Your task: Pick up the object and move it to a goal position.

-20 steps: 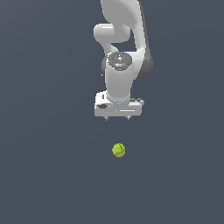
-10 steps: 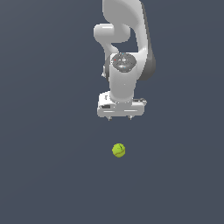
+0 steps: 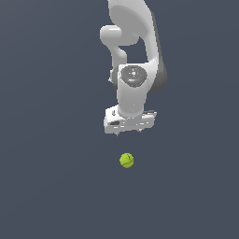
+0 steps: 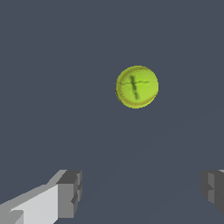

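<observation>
The object, a small yellow-green ball (image 3: 126,160) with thin dark seam lines, lies on the dark grey floor. The same ball (image 4: 137,86) shows in the wrist view, apart from both fingers. My gripper (image 3: 129,132) hangs above the ball and a little behind it, pointing down, with a clear gap between them. It is open: in the wrist view one finger (image 4: 65,193) and the other finger (image 4: 214,187) stand far apart with nothing between them.
The white arm (image 3: 134,51) rises behind the gripper towards the top of the exterior view. Plain dark grey floor (image 3: 51,177) lies all around the ball.
The gripper and wrist have come down slightly and shifted a little towards the exterior view's right. The ball has not moved.
</observation>
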`<state>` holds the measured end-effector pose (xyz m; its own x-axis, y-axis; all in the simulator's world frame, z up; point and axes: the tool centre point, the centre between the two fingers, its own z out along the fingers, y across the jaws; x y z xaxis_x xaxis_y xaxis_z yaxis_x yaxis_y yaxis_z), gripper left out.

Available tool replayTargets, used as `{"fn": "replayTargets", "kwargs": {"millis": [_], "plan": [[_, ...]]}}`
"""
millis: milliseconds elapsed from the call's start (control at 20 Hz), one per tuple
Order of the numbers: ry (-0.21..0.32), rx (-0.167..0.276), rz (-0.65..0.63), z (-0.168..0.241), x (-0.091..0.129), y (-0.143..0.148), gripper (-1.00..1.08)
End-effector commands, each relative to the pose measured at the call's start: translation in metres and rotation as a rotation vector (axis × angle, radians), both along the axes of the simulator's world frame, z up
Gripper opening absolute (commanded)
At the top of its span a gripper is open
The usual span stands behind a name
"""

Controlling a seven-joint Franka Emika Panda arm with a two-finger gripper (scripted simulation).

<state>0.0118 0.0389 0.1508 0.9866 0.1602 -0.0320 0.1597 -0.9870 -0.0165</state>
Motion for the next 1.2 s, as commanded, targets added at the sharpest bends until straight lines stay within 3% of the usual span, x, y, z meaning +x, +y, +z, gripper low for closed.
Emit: {"fn": "replayTargets", "kwargs": {"millis": [0,600,1150], "plan": [[-0.004,-0.001,0.053,-0.006,0.01,0.0,1.0],[-0.026,-0.003,0.351,-0.042,0.064,-0.002,1.0],[-0.036,-0.003,0.466,-0.059,0.083,-0.004,1.0]]}}
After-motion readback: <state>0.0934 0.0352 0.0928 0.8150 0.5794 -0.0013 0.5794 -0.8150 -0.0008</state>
